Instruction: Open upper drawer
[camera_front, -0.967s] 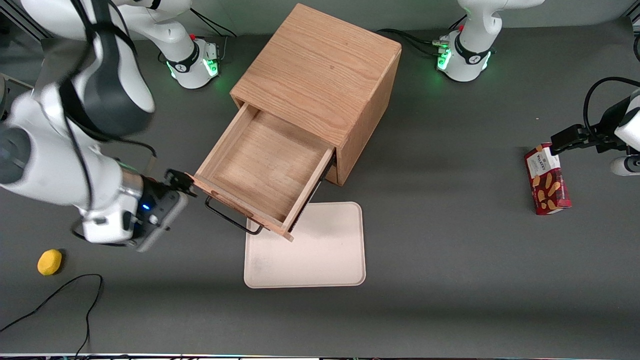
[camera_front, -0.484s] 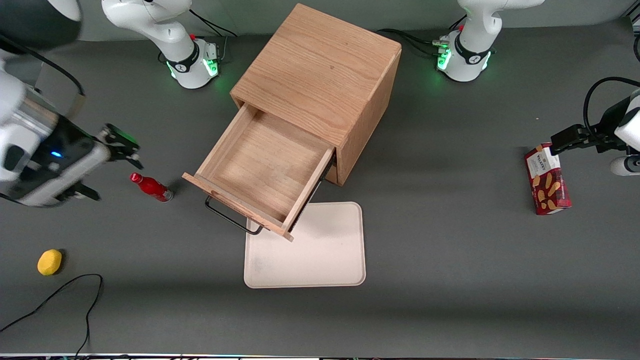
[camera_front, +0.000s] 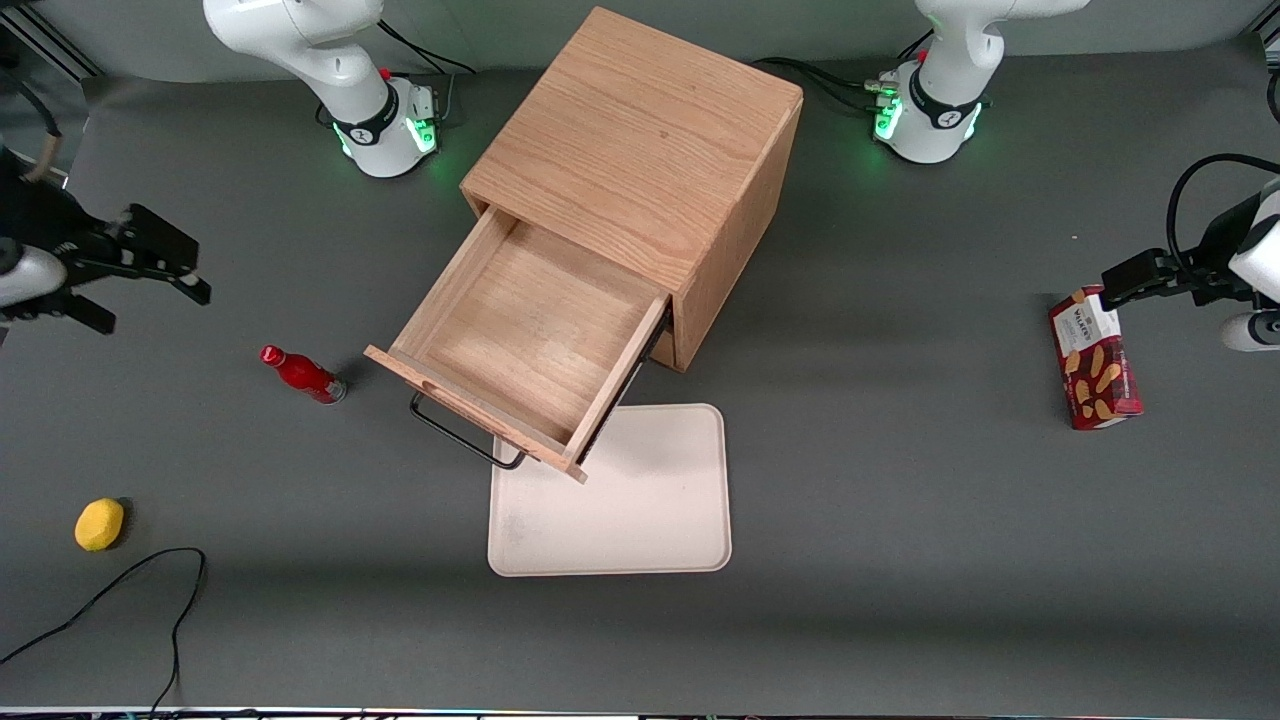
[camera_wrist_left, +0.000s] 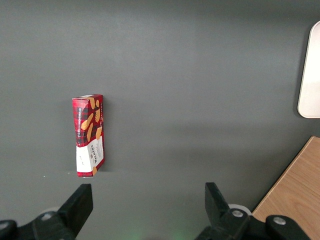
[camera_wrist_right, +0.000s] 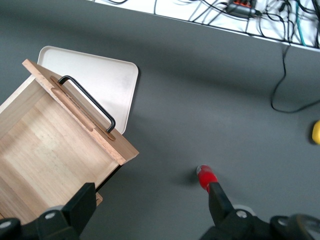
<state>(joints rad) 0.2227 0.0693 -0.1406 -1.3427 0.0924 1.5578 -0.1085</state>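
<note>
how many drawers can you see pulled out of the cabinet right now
1. The upper drawer stands pulled out of the cabinet, its front over the tray. A lower drawer may be hidden beneath. The gripper, fingers open, is off toward the working arm's end.

Robot lab: bench-mounted arm bases (camera_front: 385, 125), loose cabling (camera_wrist_right: 235, 10).

Lower drawer hidden under the upper drawer (camera_front: 530, 335); gripper (camera_front: 150, 290) apart.

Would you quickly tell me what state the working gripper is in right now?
Gripper: open, holding nothing, up over the table toward the working arm's end, apart from the pulled-out upper drawer.
</note>
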